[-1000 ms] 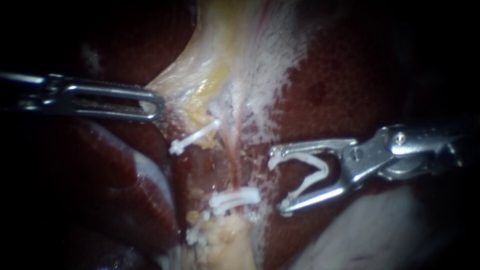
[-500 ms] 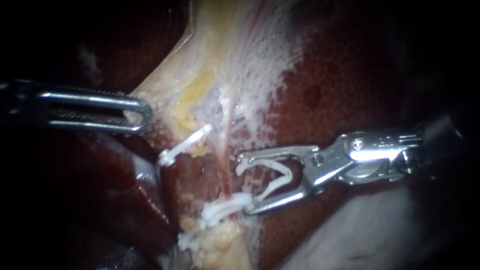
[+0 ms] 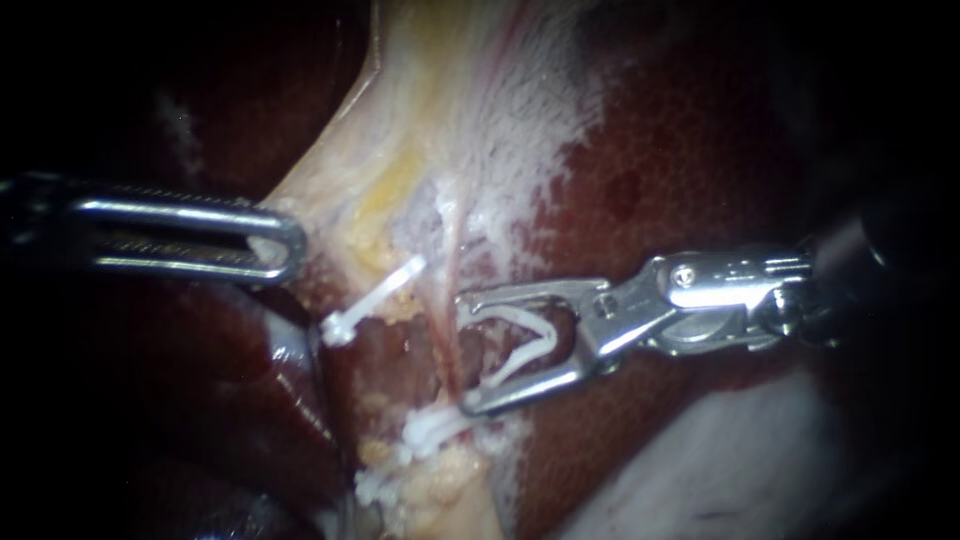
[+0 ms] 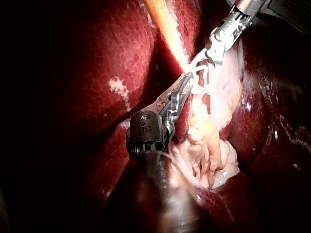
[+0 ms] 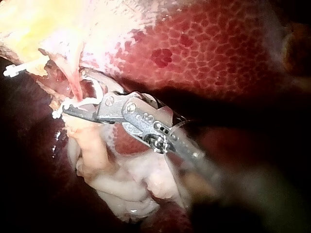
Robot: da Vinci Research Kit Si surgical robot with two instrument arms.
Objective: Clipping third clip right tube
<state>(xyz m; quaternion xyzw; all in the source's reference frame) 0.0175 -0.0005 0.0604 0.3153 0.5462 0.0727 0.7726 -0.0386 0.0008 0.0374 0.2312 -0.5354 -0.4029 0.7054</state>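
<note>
Two instruments are in view: the left instrument (image 3: 288, 243) and the right instrument (image 3: 467, 352).

White clips number at least five. At least four sit closed on the tissue: an upper clip (image 3: 375, 298), two middle clips side by side and at least one lowest clip (image 3: 378, 490). The lower ones crowd together, so the count is less sure there. The last is an open clip (image 3: 520, 345), carried in the right instrument.

One thin pink tube (image 3: 457, 250) shows plainly; whether a second runs beside it cannot be told.

There is one liver (image 3: 680, 170) and one sheet of pale tissue (image 3: 450, 110).
</note>
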